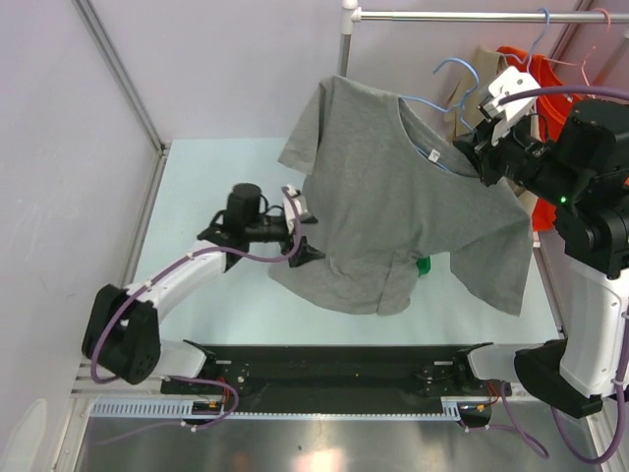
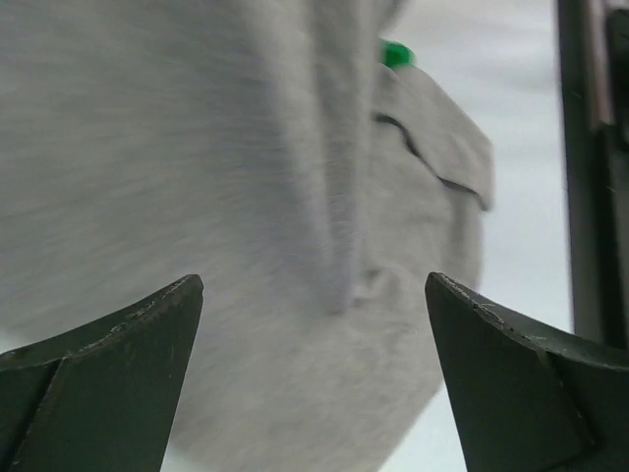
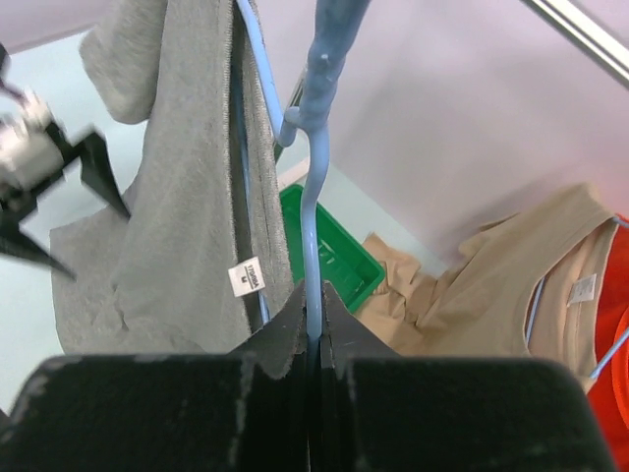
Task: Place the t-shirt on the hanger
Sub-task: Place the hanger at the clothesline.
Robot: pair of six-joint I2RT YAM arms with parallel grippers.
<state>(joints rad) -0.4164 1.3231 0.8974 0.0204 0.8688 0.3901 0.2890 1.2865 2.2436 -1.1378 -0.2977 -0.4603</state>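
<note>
The plain grey cotton t-shirt [image 1: 393,197] hangs in the air over the middle of the pale desk [image 1: 197,197]. In the top view its long axis runs from the hem at lower left up to the round collar at upper right, and the hem seems to brush the desk, though that view does not settle it. A small green object [image 1: 424,265] peeps out behind the hem. The thin light-blue wire hanger [image 3: 313,226] runs inside the collar. To the right, a tan shirt [image 3: 491,285] and an orange-red shirt [image 1: 536,74] hang from a metal rail [image 1: 472,16]. The left arm reaches low across the desk, and the left gripper [image 1: 303,228] has its fingers spread wide, released, just beside the shirt's left edge. The right arm is raised, and the right gripper [image 3: 313,329] has its fingers clenched on the hanger's wire.
</note>
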